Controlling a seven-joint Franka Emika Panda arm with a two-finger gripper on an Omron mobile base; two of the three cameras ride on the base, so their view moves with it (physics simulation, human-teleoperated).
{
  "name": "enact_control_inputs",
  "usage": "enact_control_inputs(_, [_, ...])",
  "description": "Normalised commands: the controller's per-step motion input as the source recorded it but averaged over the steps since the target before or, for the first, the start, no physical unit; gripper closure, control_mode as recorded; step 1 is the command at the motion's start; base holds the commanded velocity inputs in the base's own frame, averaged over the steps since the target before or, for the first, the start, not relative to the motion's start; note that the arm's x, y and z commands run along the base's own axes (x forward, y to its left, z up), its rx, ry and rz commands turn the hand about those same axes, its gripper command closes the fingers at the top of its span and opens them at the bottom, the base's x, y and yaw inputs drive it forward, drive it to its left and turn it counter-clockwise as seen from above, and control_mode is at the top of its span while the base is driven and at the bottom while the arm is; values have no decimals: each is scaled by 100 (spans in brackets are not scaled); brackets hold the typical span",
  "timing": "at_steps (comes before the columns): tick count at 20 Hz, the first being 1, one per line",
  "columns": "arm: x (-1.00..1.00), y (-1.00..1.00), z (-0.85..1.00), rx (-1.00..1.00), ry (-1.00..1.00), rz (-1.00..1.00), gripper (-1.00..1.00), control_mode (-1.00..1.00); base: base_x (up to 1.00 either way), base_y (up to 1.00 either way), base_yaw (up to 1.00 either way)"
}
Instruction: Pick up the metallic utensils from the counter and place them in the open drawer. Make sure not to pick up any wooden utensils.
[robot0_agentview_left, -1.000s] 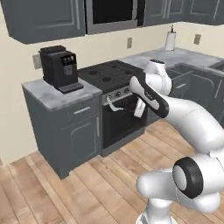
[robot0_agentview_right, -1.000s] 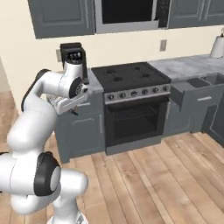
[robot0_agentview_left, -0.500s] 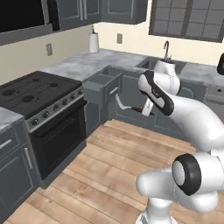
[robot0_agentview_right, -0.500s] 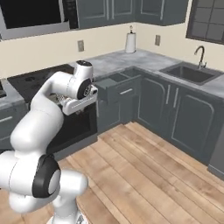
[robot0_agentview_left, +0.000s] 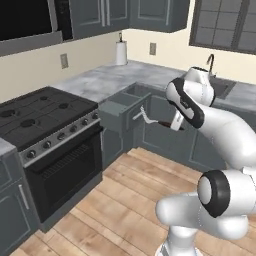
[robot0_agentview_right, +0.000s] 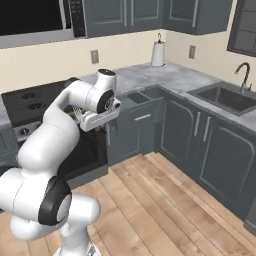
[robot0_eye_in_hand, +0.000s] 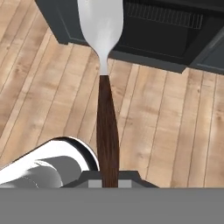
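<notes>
Your gripper (robot0_eye_in_hand: 110, 181) has its jaws clamped on the dark brown handle of a metallic utensil (robot0_eye_in_hand: 105, 65). In hand view the handle runs straight out from between the tips and ends in a broad silver head, so it's pinched at the handle end w/ the metal part leading. That suits a drop: head goes in first and the tips stay clear of the drawer walls.

In left base view the utensil (robot0_agentview_left: 150, 120) hangs over the wood floor (robot0_agentview_left: 120, 200), just beside the open drawer (robot0_agentview_left: 122, 105) but not yet over it. The drawer sticks out from the cabinets between the stove (robot0_agentview_left: 45, 140) and the corner, so you approach from the front. Right base view shows the drawer (robot0_agentview_right: 142, 100) past the arm.

Can't tell if anything's inside the drawer. The 2nd metal piece and the wooden spoons aren't located from here.

No brands, labels or readable writing anywhere; appliance fronts are plain.
</notes>
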Motion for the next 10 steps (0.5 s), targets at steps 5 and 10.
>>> enact_control_inputs(5, [0,0,0,0,0,0,100,100,80,-33,25])
enact_control_inputs(10, [0,0,0,0,0,0,100,100,78,-41,24])
